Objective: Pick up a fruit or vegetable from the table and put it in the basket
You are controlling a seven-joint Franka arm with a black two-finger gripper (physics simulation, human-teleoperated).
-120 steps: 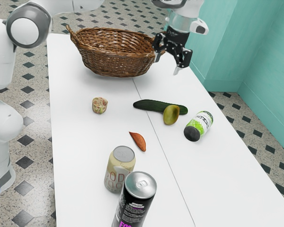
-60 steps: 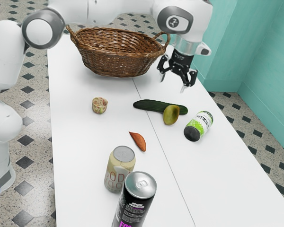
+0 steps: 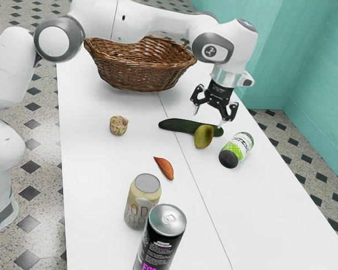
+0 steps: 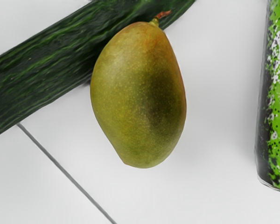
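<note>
The spread tool (image 3: pixel 208 120) hovers above the mango (image 4: pixel 139 95)

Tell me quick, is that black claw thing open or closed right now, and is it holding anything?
Gripper: open and holding nothing, its fingers apart above the cucumber and mango.

1. Here's your exterior view, set high and back, looking down the table (image 3: pixel 101 185) toward the far basket (image 3: pixel 141 67); the arm (image 3: pixel 158 21) enters from the exterior view's left.
2. Your wrist view rides the arm, facing down, close over the mango (image 4: pixel 140 98).
3. Both give you mango, cucumber (image 4: pixel 37 70) and green can (image 4: pixel 277 93), partly cropped up close.
</note>
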